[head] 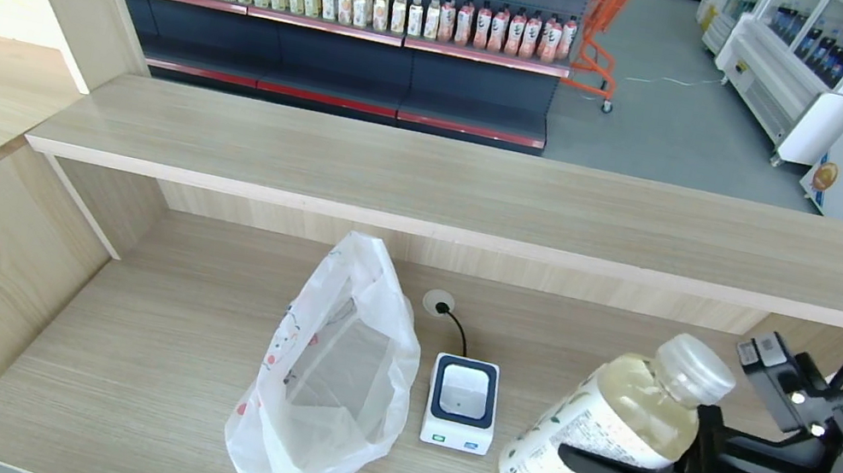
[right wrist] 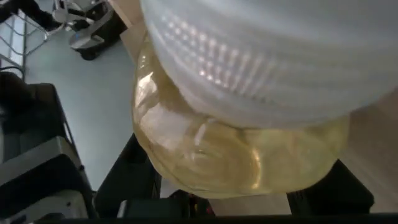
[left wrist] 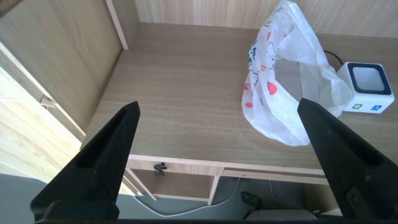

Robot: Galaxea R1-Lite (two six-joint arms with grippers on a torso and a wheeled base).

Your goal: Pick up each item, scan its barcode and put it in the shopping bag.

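Item one: bottle [head: 618,423], clear plastic, pale yellow drink, white label with a barcode near its base, ribbed whitish cap [head: 694,370]. It was held off the worktop [head: 129,367] at the near right, tilted, cap toward the far right and base toward the near left, to the right of the scanner and apart from it. Item two: right end effector [head: 638,457], black, pinching the bottle around its upper body, one finger lying across the label. Item three: left end effector [left wrist: 217,162], two dark fingers spread wide with nothing between them, hovering over the near left edge of the worktop. Item four: shopping bag [head: 332,377], thin white plastic with red print, standing with its mouth open near the middle of the worktop. Item five: scanner [head: 461,402], a small white box with a pale window facing up, just beside the bag on its right, its black cable [head: 457,331] running to a round grommet farther back. Item six: raised wooden ledge [head: 481,191] along the far side.
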